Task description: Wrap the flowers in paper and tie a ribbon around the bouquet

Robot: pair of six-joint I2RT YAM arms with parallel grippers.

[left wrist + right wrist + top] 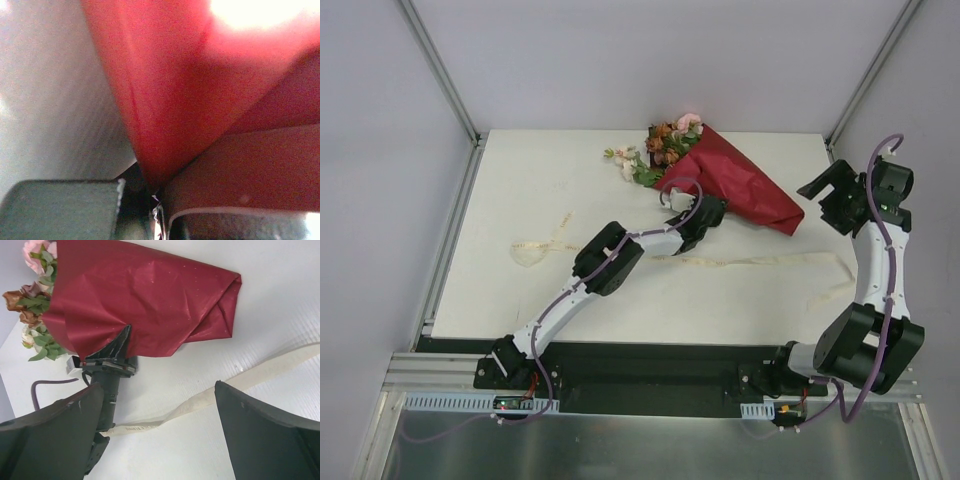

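The bouquet lies at the back of the table: pink, cream and rust flowers [665, 145] stick out of a cone of dark red paper [740, 185]. My left gripper [708, 212] is at the cone's near edge, shut on a fold of the paper [190, 90]. The right wrist view shows its closed tips [122, 337] pinching the paper [150, 295] beside the flowers [35, 295]. The cream ribbon [760, 262] lies flat on the table in front of the bouquet, passing under the left arm. My right gripper [828, 195] hangs open above the table's right side, over the ribbon [260, 370].
The white table [570, 310] is bounded by grey walls with metal frame posts at the back corners. The ribbon's left end [530, 250] curls in a loose loop at the left. The left arm stretches diagonally across the middle.
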